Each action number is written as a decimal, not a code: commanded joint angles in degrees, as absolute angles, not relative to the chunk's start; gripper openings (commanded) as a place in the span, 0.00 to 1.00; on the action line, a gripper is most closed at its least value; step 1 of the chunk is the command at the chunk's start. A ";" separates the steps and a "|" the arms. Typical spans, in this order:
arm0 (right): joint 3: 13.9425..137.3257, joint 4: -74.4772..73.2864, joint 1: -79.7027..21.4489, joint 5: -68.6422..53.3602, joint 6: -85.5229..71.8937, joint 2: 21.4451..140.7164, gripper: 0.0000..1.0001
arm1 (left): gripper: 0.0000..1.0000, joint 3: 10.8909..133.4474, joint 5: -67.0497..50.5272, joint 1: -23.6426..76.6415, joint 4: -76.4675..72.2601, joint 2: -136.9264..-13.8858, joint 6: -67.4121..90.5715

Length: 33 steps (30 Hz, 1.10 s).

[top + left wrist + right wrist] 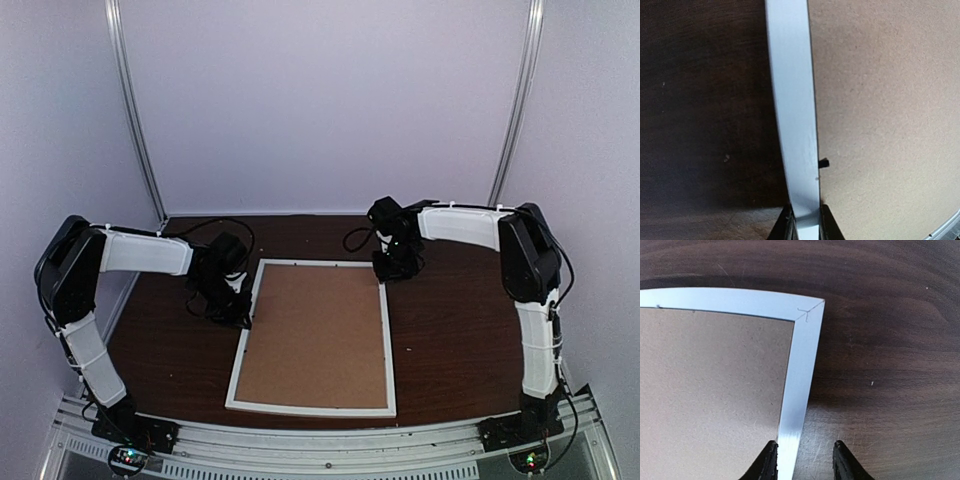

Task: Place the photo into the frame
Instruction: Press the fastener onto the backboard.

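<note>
Your left fingers are pinching the frame. In the left wrist view, one dark finger presses against each side of the white rail, and no gap shows between finger and rail. From above, that grip sits on the frame's left long side, toward its far end.

Your right fingers are spread. They stand astride the right long rail, just short of the far right corner. The inner finger is right beside the rail's inner edge, on the board side. The outer finger stands off the rail's outer edge, with a strip of bare wood between them. You cannot tell from these views whether those tips touch the surface below.

The frame lies on the dark wood table between your two arms. Its long sides run away from the bases, and the whole rectangle is turned slightly askew. A plain brown backing board fills its opening from rail to rail.

In the left wrist view, a small black tab juts from the rail's inner edge over the board, just ahead of the pinching fingers. In the right wrist view, a faint pencil mark crosses the mitre of the far right corner.
</note>
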State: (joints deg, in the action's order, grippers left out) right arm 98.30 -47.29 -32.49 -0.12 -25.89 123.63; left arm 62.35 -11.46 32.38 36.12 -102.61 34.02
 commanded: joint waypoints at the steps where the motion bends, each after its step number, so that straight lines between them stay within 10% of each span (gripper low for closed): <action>1: 98.08 -47.08 -31.73 0.13 -26.37 120.62 0.38 | 0.00 61.39 -14.21 34.01 36.54 -102.19 33.13; 33: 97.93 -49.33 -31.73 -1.83 -26.11 126.38 0.37 | 0.00 61.70 -14.31 34.01 36.56 -103.23 32.77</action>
